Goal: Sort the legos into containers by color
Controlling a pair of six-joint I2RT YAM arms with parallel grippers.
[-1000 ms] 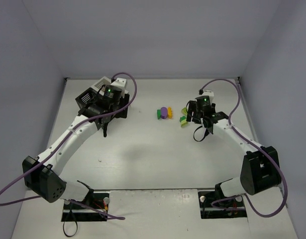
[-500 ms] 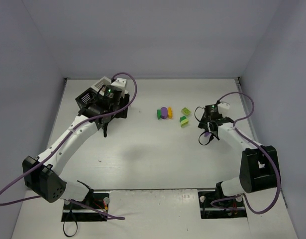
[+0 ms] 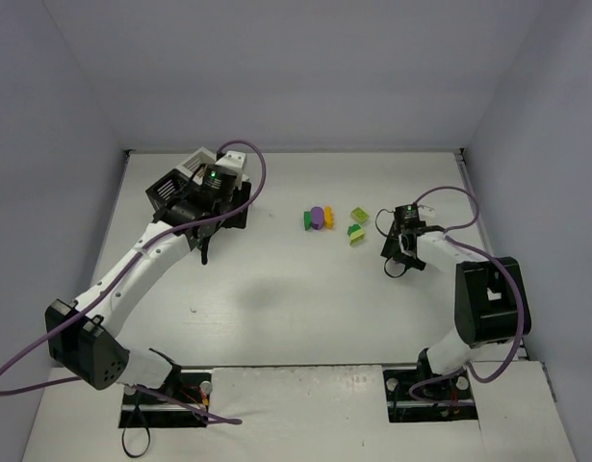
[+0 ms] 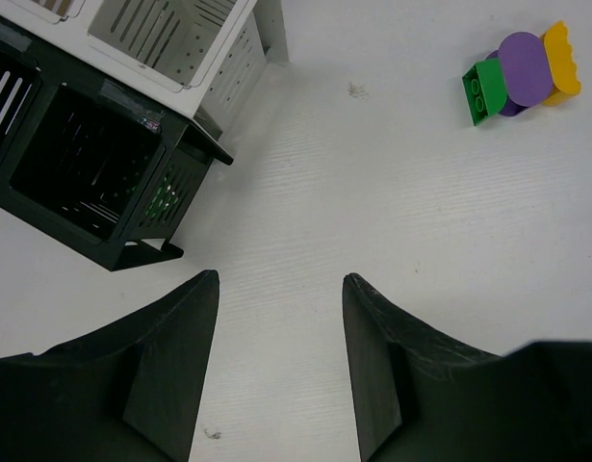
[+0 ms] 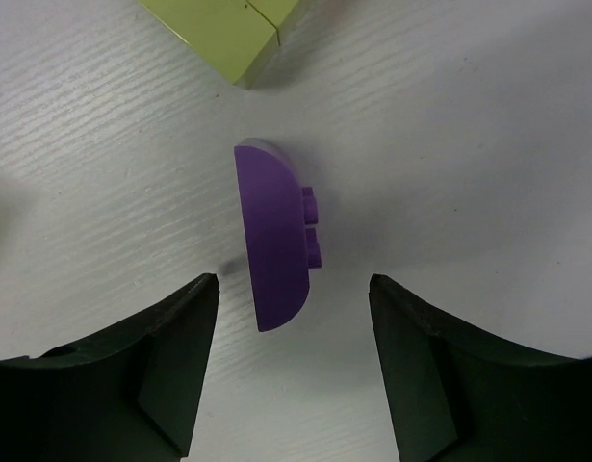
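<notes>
My right gripper (image 5: 294,279) is open and low over the table, its jaws on either side of a purple lego (image 5: 273,236) that stands on edge. A lime-green lego (image 5: 228,34) lies just beyond it. In the top view the right gripper (image 3: 396,262) is right of the lego group: dark green (image 3: 306,221), purple (image 3: 317,218), orange-yellow (image 3: 328,217), lime (image 3: 359,215) and a green-lime piece (image 3: 354,232). My left gripper (image 4: 281,279) is open and empty beside the containers (image 4: 93,173), also seen in the top view (image 3: 168,192).
The left arm (image 3: 141,260) reaches across the left side of the table up to the bins. The right arm's purple cable (image 3: 450,207) loops above the table near the right wall. Walls close the table at the back and on both sides.
My right gripper has moved from over the lime legos to the right and nearer, and now sits low over the single purple lego. The left arm has not moved.
</notes>
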